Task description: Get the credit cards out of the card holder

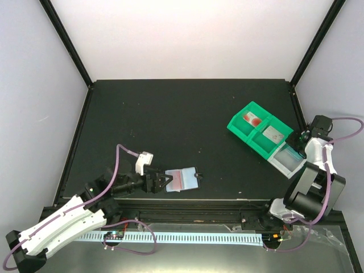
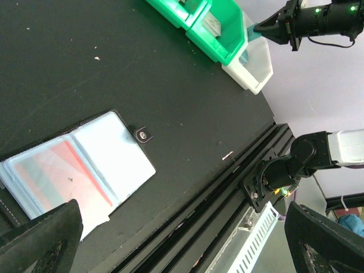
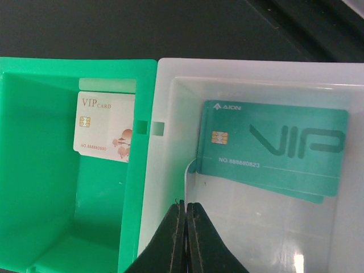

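The card holder (image 1: 183,178) lies open near the table's front edge, pale inner side up, its snap tab (image 2: 143,134) toward the right. A red-and-white card (image 2: 60,170) shows inside its clear pocket. My left gripper (image 1: 165,182) is open at the holder's left end, its wide-spread fingers (image 2: 40,239) holding nothing. A teal card (image 3: 273,145) lies in the tray's clear compartment (image 3: 170,170), and a white card with red marks (image 3: 105,128) lies in the green compartment beside it. My right gripper (image 3: 186,224) is shut on another teal card just above the clear compartment.
The green-and-clear tray (image 1: 236,122) stands at the right of the table, with a pale grey card (image 1: 273,135) in its middle compartment. A black rail (image 2: 227,193) runs along the table's front edge, just beyond the holder. Walls enclose the table on three sides.
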`<action>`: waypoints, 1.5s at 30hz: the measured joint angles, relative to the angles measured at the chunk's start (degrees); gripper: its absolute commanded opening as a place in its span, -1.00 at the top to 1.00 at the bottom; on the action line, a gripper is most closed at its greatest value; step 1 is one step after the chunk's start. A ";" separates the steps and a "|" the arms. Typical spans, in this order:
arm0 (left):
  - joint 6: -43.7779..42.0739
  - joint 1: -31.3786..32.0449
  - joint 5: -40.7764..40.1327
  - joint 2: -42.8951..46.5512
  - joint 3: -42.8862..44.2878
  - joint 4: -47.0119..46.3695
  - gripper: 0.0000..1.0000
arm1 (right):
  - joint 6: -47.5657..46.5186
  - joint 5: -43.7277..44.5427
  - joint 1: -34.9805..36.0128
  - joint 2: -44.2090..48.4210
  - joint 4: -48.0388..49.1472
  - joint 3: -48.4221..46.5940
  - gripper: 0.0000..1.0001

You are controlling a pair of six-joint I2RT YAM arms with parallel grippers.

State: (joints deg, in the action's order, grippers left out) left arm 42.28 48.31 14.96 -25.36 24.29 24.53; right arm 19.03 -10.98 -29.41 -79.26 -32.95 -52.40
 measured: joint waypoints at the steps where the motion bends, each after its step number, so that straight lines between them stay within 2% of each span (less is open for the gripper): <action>1: 0.31 0.00 -0.04 -0.20 0.00 0.02 -0.98 | -0.37 -0.50 0.00 -0.63 0.42 0.00 0.98; 18: 3.72 0.00 -0.66 -2.93 2.21 0.96 -0.98 | -2.71 -1.53 -0.26 -3.61 2.36 -2.14 0.96; 32: 4.28 0.00 -0.46 -8.83 3.58 0.94 -0.98 | -4.63 2.54 -0.26 -7.37 3.82 -4.42 0.87; 43: 5.92 0.00 0.48 -9.88 3.78 -0.17 -0.98 | -6.27 2.08 -0.26 -8.20 4.70 -4.90 0.98; 45: 5.92 0.00 0.48 -9.88 3.78 -0.20 -0.98 | -6.95 2.16 -0.26 -7.43 5.68 -4.31 0.91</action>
State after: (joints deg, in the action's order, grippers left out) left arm 48.21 48.31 15.44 -35.24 28.08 24.34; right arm 12.08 -8.82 -29.67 -86.70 -27.27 -56.71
